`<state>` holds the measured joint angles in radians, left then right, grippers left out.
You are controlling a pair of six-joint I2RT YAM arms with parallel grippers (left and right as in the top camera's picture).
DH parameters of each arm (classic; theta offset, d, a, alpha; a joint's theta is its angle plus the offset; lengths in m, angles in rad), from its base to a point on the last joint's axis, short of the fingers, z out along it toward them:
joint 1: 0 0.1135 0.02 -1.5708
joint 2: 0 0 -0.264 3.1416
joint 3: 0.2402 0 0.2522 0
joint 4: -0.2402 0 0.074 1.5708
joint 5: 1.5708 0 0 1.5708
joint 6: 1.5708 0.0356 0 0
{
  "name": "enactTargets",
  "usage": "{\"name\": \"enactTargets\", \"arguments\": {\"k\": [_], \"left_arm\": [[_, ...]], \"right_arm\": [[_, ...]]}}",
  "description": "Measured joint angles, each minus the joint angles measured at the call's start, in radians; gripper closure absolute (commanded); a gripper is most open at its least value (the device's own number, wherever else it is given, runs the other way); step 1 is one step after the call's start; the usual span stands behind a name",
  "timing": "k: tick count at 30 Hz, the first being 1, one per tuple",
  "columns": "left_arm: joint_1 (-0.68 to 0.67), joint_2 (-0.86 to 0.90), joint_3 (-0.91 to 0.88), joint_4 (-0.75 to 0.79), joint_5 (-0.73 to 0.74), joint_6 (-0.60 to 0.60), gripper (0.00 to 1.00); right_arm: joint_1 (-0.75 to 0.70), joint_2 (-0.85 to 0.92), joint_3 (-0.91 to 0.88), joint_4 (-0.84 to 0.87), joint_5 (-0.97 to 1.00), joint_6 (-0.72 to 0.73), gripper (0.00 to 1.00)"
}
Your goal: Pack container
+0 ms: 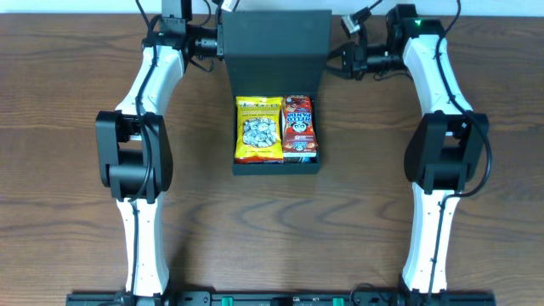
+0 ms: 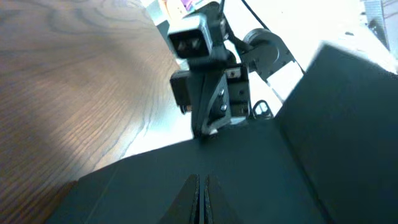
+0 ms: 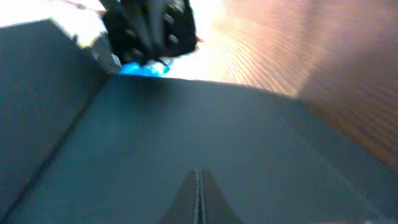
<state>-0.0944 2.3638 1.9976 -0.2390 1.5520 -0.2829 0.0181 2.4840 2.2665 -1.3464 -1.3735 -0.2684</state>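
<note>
The container point(image 1: 276, 167) is a matte black box in the middle of the table, with its hinged flap lid point(image 1: 274, 42) raised at the far end. A yellow snack packet point(image 1: 258, 129) and a red snack packet point(image 1: 298, 127) lie side by side inside. My left gripper point(image 1: 219, 41) is shut, its tips behind the lid, near its middle. My right gripper point(image 1: 333, 56) is shut at the lid's right edge. In the left wrist view the shut fingers point(image 2: 200, 177) lie against the dark lid point(image 2: 249, 174). The right wrist view shows the same: shut fingers point(image 3: 199, 171) against the lid point(image 3: 186, 124).
The brown wooden table point(image 1: 76, 170) spreads around the box. Both arms reach along the table's sides to its far end. The right arm's wrist point(image 2: 208, 74) shows beyond the lid in the left wrist view, and the left arm's wrist point(image 3: 149, 28) shows in the right wrist view.
</note>
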Motion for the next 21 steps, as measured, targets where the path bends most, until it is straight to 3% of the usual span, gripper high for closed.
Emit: {"name": "enactTargets", "arguments": {"k": [10, 21], "left_arm": [[-0.005, -0.004, 0.0, 0.195, 0.013, -0.061, 0.94], [-0.02, -0.004, 0.0, 0.211, 0.013, -0.081, 0.94]], "right_arm": [[0.0, -0.008, 0.0, -0.075, 0.182, -0.157, 0.99], [-0.016, -0.017, 0.014, -0.019, 0.256, -0.104, 0.99]]}}
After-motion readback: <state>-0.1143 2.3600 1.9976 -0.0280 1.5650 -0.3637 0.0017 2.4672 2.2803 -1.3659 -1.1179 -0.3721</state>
